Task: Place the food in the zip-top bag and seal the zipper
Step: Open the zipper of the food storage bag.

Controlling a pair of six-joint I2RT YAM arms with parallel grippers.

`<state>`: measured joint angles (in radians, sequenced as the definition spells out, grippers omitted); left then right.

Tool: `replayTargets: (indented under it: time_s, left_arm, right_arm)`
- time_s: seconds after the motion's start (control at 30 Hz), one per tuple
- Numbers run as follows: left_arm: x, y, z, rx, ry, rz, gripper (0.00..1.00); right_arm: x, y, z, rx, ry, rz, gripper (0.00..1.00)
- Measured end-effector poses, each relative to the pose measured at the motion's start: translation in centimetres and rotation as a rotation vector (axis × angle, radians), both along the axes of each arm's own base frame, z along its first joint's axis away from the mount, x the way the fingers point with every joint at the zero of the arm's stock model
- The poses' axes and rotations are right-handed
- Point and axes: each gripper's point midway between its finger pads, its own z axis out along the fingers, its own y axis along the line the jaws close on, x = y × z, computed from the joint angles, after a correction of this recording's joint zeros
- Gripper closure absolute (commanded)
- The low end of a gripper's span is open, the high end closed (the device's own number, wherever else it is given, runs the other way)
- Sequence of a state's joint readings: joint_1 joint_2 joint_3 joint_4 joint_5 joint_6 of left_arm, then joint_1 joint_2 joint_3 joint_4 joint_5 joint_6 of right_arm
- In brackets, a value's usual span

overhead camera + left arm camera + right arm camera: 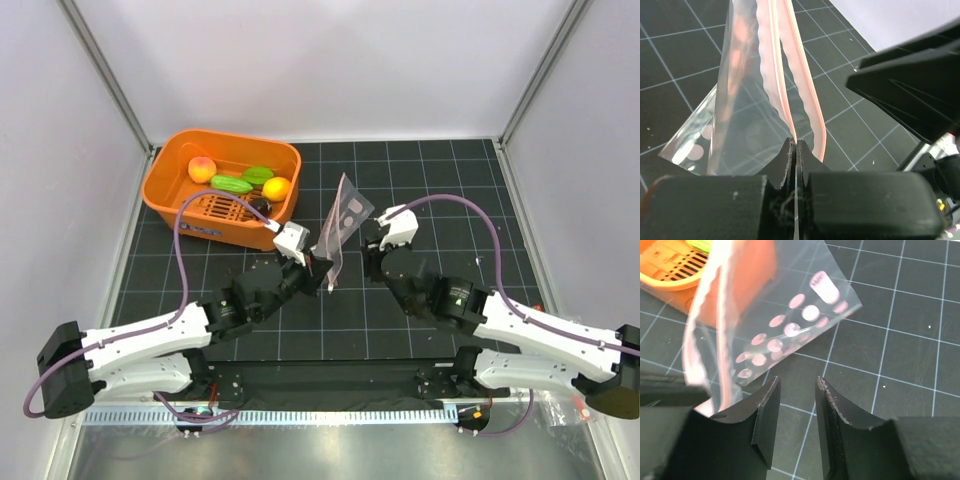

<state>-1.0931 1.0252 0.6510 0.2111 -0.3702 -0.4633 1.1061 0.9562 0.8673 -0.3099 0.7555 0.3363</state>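
Left hand (794, 148) pinches zipper (813, 117); bag (735, 130) stands upright just beyond it.

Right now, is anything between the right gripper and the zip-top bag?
Nothing visible. The open right gripper faces the zip-top bag across the gridded mat, while the left gripper pinches the zipper.

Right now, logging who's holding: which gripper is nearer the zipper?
Left. The left gripper is shut on the zipper; the right gripper is open beside the zip-top bag.
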Motion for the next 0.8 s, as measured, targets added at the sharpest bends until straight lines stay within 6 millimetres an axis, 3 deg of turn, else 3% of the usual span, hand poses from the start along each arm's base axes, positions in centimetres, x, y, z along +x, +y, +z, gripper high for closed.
replayTargets:
  time_s: [0.13,0.2,0.4,0.6,0.8]
  left_arm:
    - [-0.3,-0.3,0.0,-0.002,0.003,-0.023,1.0]
    - [-0.3,-0.3,0.0,-0.002,0.004,-0.026,1.0]
    - [-0.3,-0.5,-0.6,0.011,0.012,-0.031,1.0]
    - [-0.5,-0.8,-1.0,0.021,0.02,-0.047,1.0]
    - [-1.0,-1.5,-1.6,0.035,0.031,-0.075,1.0]
  right_arm:
    - [0.8,-0.3,-0.7,0.009,0.022,-0.003,0.58]
    - [0.9,-0.1,-1.1,0.022,0.031,0.014,0.53]
    - [-0.7,1.4,-0.8,0.095,0.025,0.155,0.43]
    - [-1.6,2.8,0.4,0.15,-0.002,0.261,0.47]
    - [-1.6,4.2,-0.7,0.125,0.022,0.302,0.51]
